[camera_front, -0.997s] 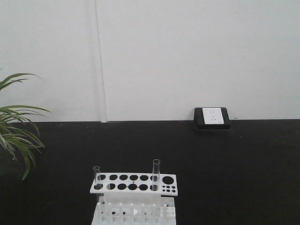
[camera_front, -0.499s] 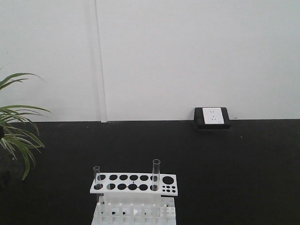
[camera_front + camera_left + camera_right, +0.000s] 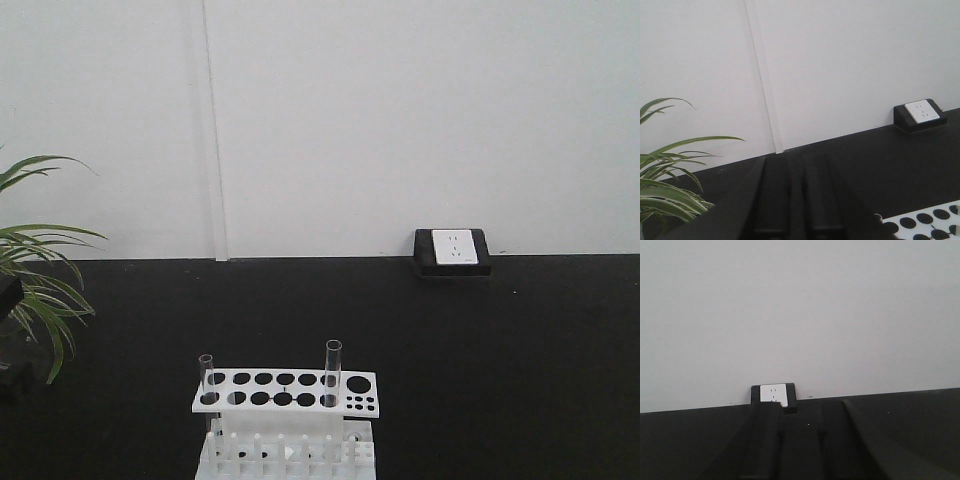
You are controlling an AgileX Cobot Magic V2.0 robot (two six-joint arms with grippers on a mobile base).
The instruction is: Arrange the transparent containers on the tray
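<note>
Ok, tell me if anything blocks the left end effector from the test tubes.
Nothing visible does: only bare black tabletop lies between the left end effector and the nearer test tube in the white rack. The tray is not in view.

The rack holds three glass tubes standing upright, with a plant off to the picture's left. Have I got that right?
Not quite. The rack holds two tubes, not three: a left tube and a right tube. They do stand upright, and the plant is off to the picture's left. The front-facing view shows this.
</note>
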